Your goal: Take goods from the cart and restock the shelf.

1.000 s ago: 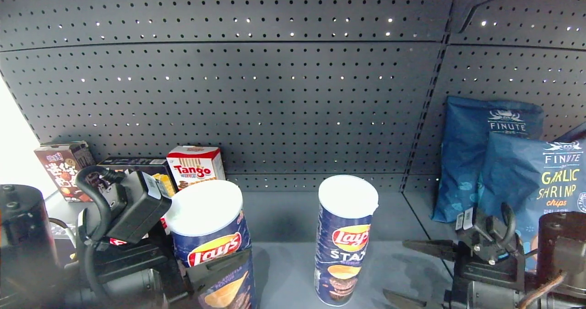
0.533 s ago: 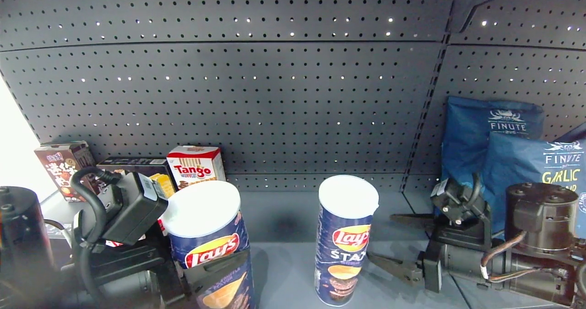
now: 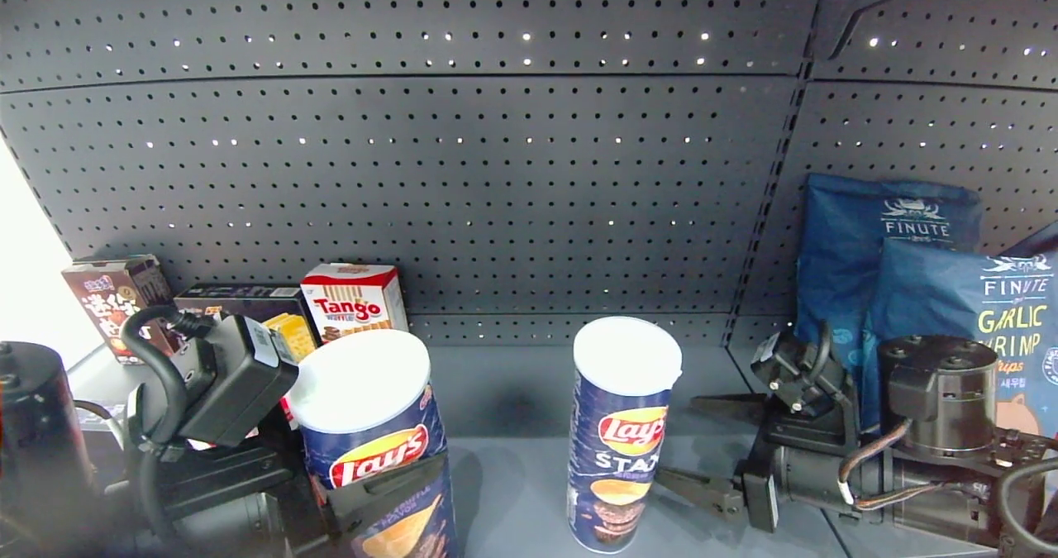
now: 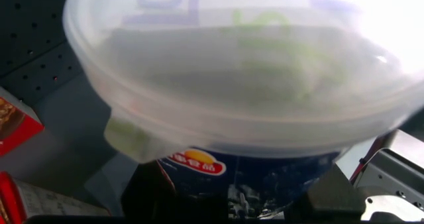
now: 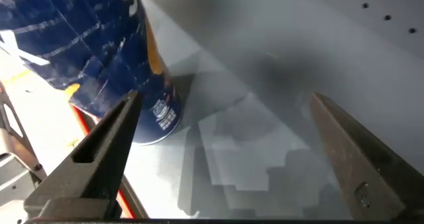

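A blue chips can with a white lid sits at the shelf's front left, and my left gripper is shut on it, one finger lying across its label. The left wrist view looks down on the same can's lid and blue body. A second, identical can stands upright in the middle of the grey shelf. My right gripper is open just right of it, fingers pointing at the can without touching. In the right wrist view that can lies beyond the spread fingers.
Three snack boxes stand at the back left: a brown one, a dark one and a red-and-white wafer box. Blue chip bags lean at the right against the pegboard. A pegboard wall closes the back.
My right arm has swung left and forward, bringing its open gripper close beside the standing can. The left gripper with its can has shifted slightly left.
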Controlling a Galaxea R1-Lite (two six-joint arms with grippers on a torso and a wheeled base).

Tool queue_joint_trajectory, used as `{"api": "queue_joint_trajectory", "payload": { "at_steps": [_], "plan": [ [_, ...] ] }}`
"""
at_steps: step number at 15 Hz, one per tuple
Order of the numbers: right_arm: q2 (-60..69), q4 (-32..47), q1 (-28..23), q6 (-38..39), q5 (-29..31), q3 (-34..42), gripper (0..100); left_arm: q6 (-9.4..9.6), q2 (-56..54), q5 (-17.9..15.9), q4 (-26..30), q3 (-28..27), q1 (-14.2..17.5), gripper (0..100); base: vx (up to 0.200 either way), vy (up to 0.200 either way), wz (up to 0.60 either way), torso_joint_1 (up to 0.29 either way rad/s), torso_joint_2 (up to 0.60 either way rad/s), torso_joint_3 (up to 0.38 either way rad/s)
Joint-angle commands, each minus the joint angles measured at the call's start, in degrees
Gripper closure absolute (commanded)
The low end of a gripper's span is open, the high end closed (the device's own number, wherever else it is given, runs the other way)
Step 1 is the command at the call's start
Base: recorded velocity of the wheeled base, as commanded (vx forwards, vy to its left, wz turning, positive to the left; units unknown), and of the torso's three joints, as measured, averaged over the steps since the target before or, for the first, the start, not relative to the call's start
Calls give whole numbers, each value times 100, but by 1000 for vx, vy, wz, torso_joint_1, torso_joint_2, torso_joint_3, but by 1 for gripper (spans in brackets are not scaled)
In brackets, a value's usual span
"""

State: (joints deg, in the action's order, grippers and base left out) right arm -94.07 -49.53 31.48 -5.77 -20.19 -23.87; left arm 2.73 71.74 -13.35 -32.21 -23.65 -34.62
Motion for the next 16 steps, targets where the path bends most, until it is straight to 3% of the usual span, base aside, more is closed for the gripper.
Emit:
{"api": "queue_joint_trajectory", "payload": {
  "at_steps": [1, 9, 12, 16],
  "plan": [
    [-67, -4, 43, -3, -3, -4, 0, -1, -2, -1, -5, 1, -1, 100, 0, 0, 0, 0, 0, 0],
    [12, -30, 166, -12, 15, 49, 0, -1, -20, -1, 4, 10, 8, 100, 0, 0, 0, 0, 0, 0],
    [627, -39, 52, -12, 68, 49, 0, -1, -99, -1, 4, 45, 8, 100, 0, 0, 0, 0, 0, 0],
    [2684, 444, -766, 5, 946, 321, 0, 8, -90, -1, -14, -26, 8, 100, 0, 0, 0, 0, 0, 0]
  ]
}}
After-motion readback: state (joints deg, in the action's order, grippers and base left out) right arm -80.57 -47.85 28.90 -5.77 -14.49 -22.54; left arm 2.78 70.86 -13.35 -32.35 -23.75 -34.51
